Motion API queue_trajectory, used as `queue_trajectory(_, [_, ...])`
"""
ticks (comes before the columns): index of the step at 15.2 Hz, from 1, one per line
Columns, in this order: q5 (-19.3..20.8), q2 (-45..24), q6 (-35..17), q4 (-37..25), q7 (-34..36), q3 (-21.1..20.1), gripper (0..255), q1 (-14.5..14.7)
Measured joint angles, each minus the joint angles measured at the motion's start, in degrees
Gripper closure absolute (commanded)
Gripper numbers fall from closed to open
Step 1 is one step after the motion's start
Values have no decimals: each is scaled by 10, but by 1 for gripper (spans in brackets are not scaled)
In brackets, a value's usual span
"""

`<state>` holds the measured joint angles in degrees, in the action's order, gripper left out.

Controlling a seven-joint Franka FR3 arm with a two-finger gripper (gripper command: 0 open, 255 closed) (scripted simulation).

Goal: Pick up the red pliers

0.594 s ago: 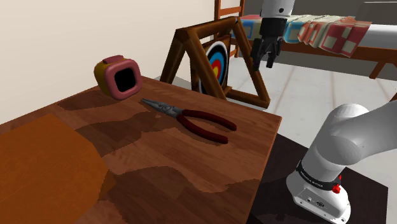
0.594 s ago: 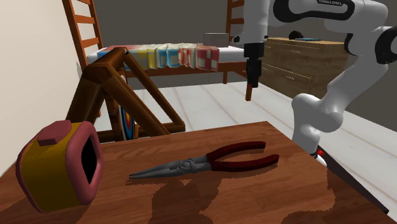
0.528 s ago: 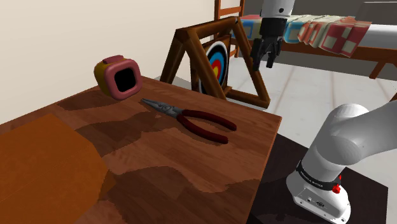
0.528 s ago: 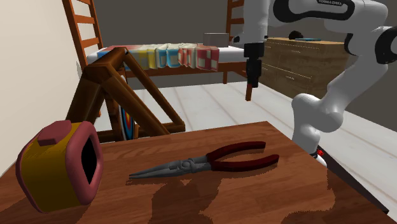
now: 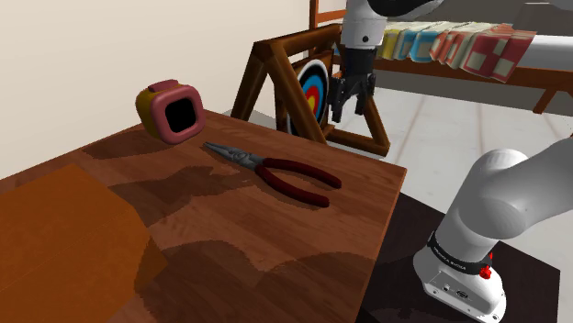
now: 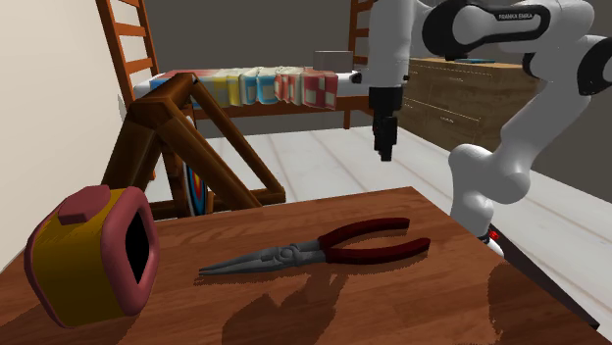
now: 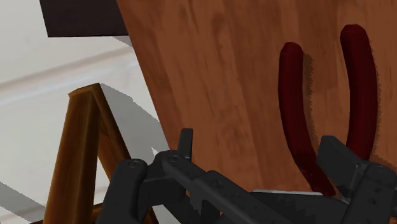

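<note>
**Shoulder view.** The red pliers [image 5: 275, 171] lie flat on the wooden table [image 5: 230, 248], in the half nearer the far right corner. Their grey nose points at a yellow box with a pink face [image 5: 170, 112] by the far edge. The dark red handles splay towards the edge on the robot's stand side. The gripper [image 5: 343, 108] hangs high, about over the table's far edge by that corner. It is in front of a wooden A-frame holding a target [image 5: 313, 88] and well apart from the pliers. Its fingers are spread and hold nothing.

**Second exterior view.** The pliers [image 6: 324, 247] sit mid-table with their handles towards the right edge. The gripper [image 6: 384, 147] points straight down, above and behind them, clear of the surface.

**Wrist view.** Both fingers [image 7: 185, 145] stand parted, and the gripper [image 7: 259, 141] looks down on the table's edge. The two red handles [image 7: 296, 114] lie just inside that edge, closer to one finger than the other. Nothing is between the pads.

**Judgement.** This is the approach step, and no grasp has begun. The next move calls for:
- shifting inward over the table until the pliers sit centred between the fingers;
- keeping the wrist turned about as it is, so the pads straddle the tool crosswise, probably near the pivot or across both handles;
- a straight descent close to the wood before closing.

The tool is low and flat, so stopping too high would miss it.
</note>
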<state>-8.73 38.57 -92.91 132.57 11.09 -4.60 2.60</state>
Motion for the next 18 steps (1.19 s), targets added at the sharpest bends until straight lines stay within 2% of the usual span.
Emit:
queue_trajectory(9, [-11, -129, -103, -41, 107, -110, 0, 22])
queue_trajectory(13, [5, -198, -145, -71, 160, -155, 0, 28])
queue_trajectory(18, [45, -290, -181, -122, 225, -200, 0, 33])
